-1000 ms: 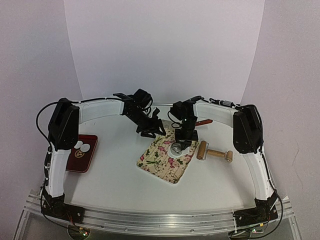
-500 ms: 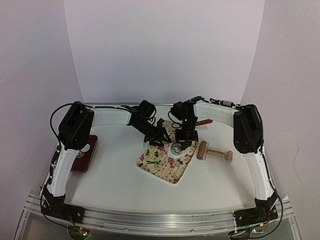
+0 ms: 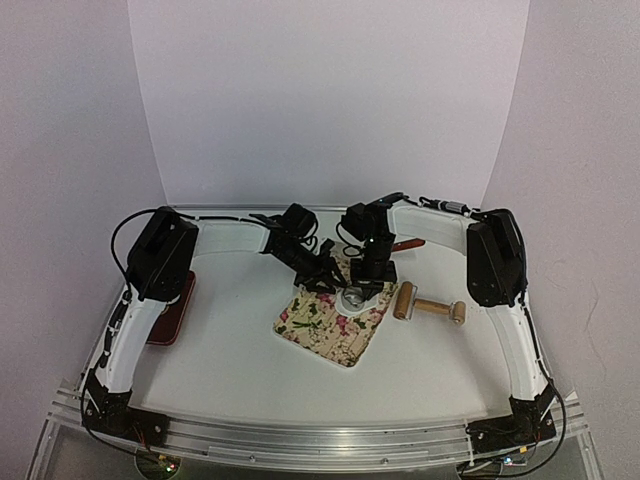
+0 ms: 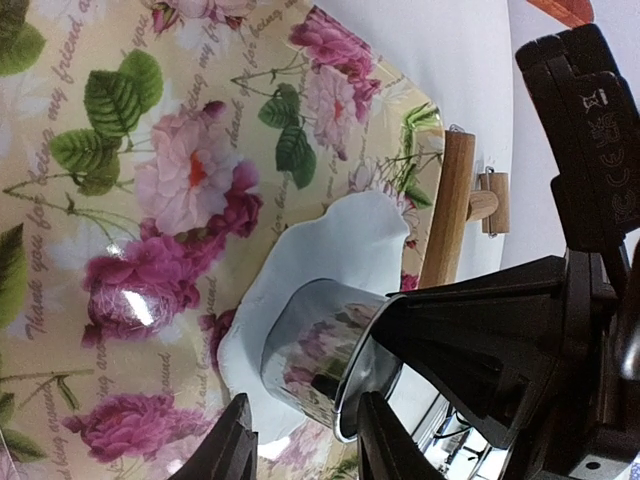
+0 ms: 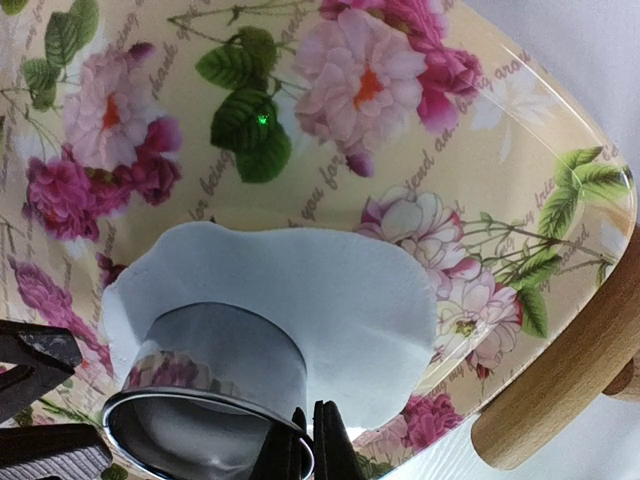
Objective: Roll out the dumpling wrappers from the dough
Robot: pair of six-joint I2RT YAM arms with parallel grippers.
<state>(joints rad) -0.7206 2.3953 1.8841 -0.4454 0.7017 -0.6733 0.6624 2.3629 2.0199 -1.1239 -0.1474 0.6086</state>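
Note:
A flattened sheet of white dough (image 5: 300,290) lies on the floral cutting board (image 3: 322,325). The metal ring cutter (image 3: 352,296) stands on the dough. My right gripper (image 5: 308,440) is shut on the cutter's rim (image 5: 220,370). My left gripper (image 4: 310,445) is open, its fingertips close on either side of the cutter (image 4: 310,355), above the dough's edge (image 4: 340,240). In the top view my left gripper (image 3: 318,278) sits just left of my right gripper (image 3: 366,282). The cut dumpling wrappers are hidden behind my left arm.
A wooden rolling pin (image 3: 428,305) lies right of the board, also in the left wrist view (image 4: 445,220) and right wrist view (image 5: 560,390). A dark red tray (image 3: 170,322) sits at the left, partly behind my left arm. A red-handled tool (image 3: 408,243) lies behind the right arm.
My left arm has moved a little further right over the board, bringing its open gripper up to the cutter. My right gripper and the cutter have not moved.

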